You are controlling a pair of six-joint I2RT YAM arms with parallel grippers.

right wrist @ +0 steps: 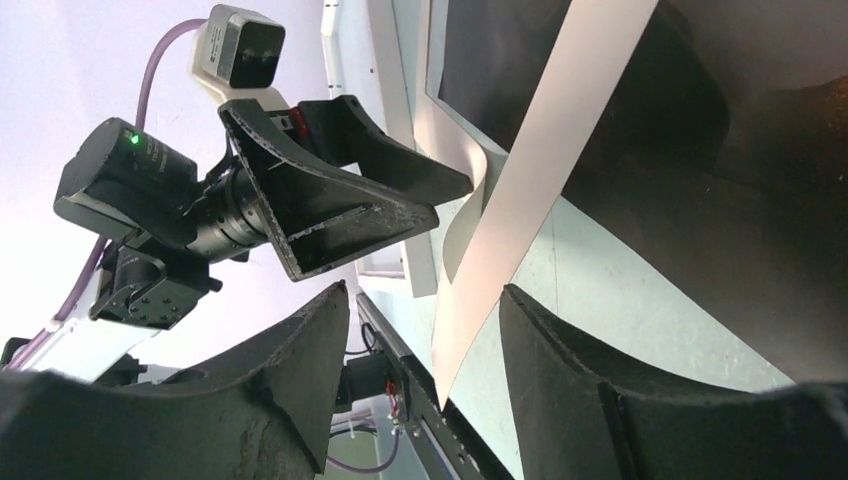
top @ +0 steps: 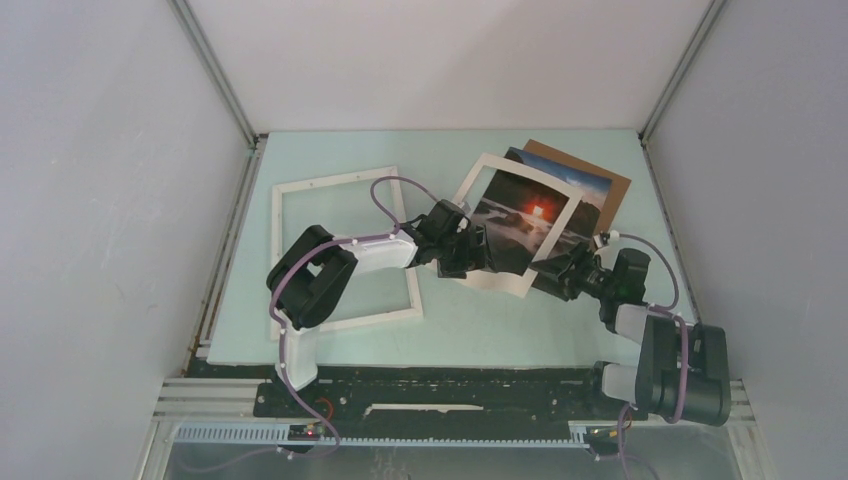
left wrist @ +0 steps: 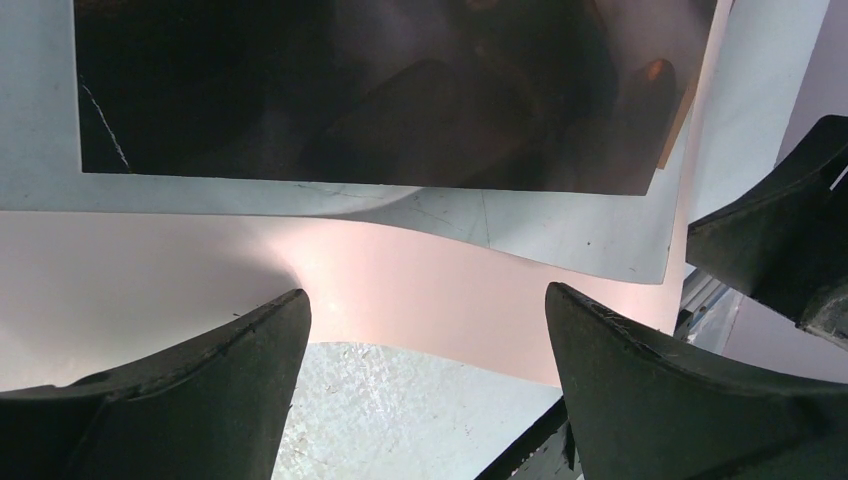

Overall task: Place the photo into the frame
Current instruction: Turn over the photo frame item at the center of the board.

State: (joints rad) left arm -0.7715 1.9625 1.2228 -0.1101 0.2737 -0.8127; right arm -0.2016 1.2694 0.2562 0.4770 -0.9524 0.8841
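Nearest me, my right fingers (right wrist: pixel 425 292) stand part-open on either side of the near corner of the loose white mat. The white border runs between them with a gap on one side, so I would not call that a grip yet. My left fingers (left wrist: pixel 425 300) are spread wide at the mat's left edge, holding nothing, and the paper bows up just ahead of them. The mat sits right of centre on the worktop (top: pixel 480 330), raised and curled, partly over the photo. To do this well, I reckon I pinch only the white margin, firmly on the right first, then carry it flat and low leftwards. The frame (top: pixel 335 178) lies flat on the left, and my own left arm reaches across its opening, so that arm has to clear out. Farther back, the photo's blue sky (top: pixel 578 182) and a brown backing board (top: pixel 600 172) show past the mat's far side and could drag along with it.
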